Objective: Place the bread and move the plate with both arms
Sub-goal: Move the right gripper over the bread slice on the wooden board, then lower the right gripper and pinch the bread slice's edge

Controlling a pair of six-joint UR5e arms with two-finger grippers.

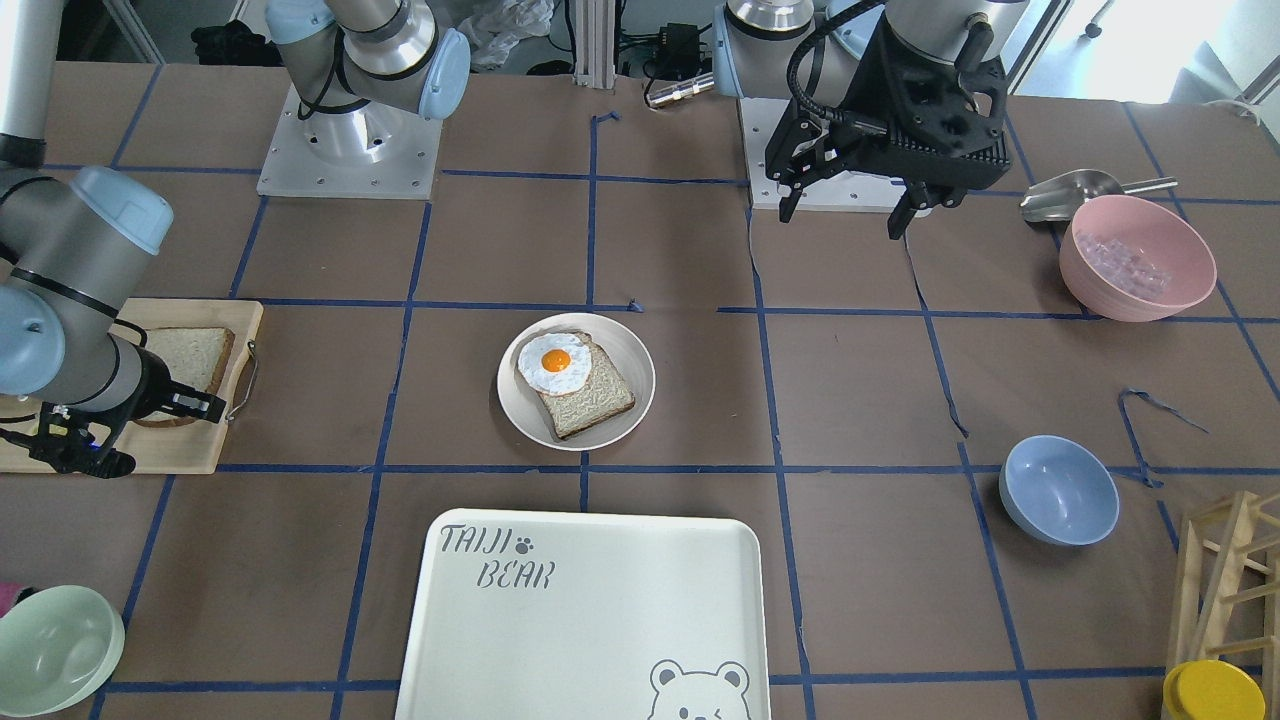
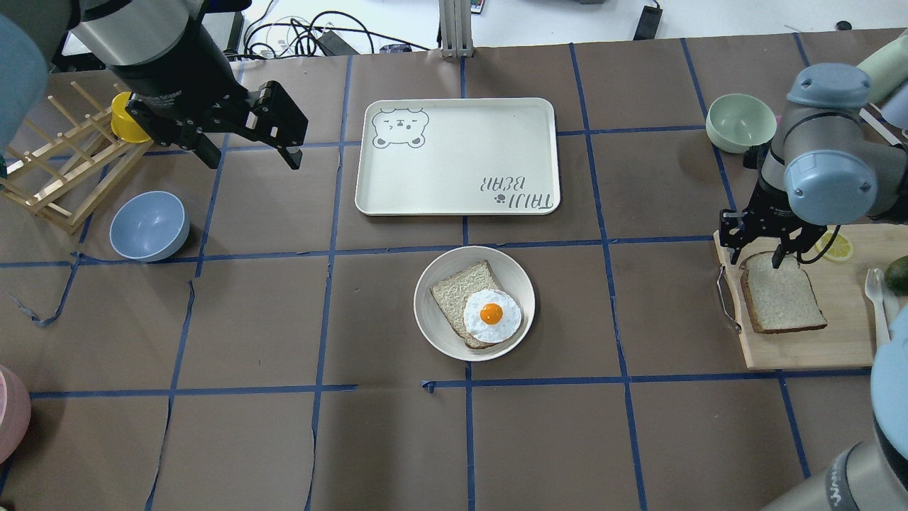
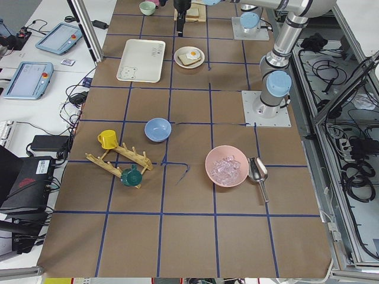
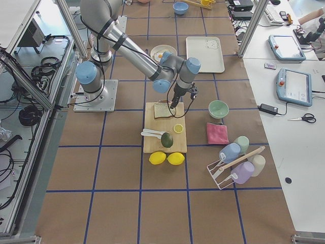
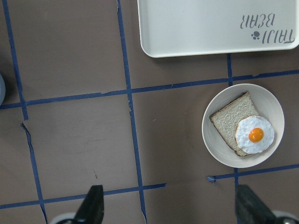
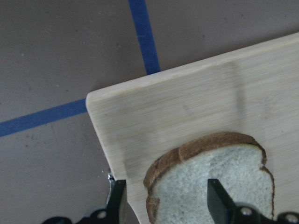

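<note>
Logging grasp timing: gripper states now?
Left gripper: open, empty.
Right gripper: open, over the bread, not gripping.

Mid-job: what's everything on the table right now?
bread: 1, beige, on cutting board, robot's right
plate: 1, cream, table centre, holding egg toast
tray: 1, white, just beyond plate
blue bowl: 1, robot's left
green bowl: 1, far right
pink bowl: 1, near left, scoop beside
wooden rack: 1, far left, yellow cup on it
lemon slice: 1, yellow, on board
left gripper: 1, black, open, high over table
right gripper: 1, black, open, low over bread's edge
</note>
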